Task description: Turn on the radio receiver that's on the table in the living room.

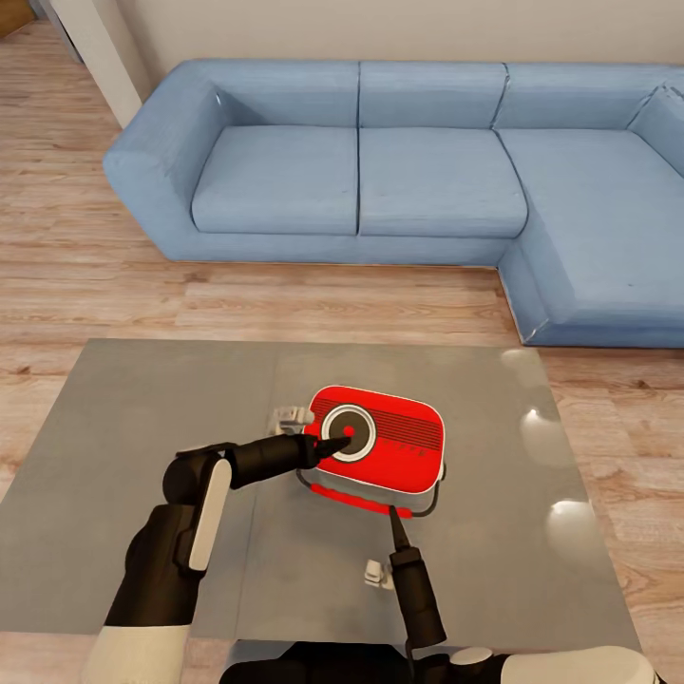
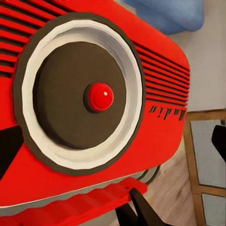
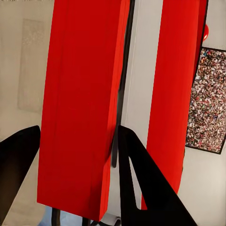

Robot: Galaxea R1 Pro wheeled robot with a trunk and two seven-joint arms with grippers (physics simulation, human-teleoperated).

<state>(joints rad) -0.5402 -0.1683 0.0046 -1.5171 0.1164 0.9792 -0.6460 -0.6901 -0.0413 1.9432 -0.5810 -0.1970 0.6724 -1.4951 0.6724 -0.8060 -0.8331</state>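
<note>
on the table (image 1: 142, 456), one radio receiver (image 1: 380, 439), two grippers touching it.

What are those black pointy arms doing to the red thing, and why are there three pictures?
It is a pretend robot inside a computer world. The big picture comes from a camera on its head, looking down at a grey table, with a blue sofa behind. On the table stands a red radio. The other two pictures come from small cameras near each of its hands, so they see very close up. The left gripper points its tip at the round dial with a red button in the middle. The right gripper has its jaws open around the radio's red carrying handle, one dark finger on each side. I cannot tell if they are squeezing it.
</note>
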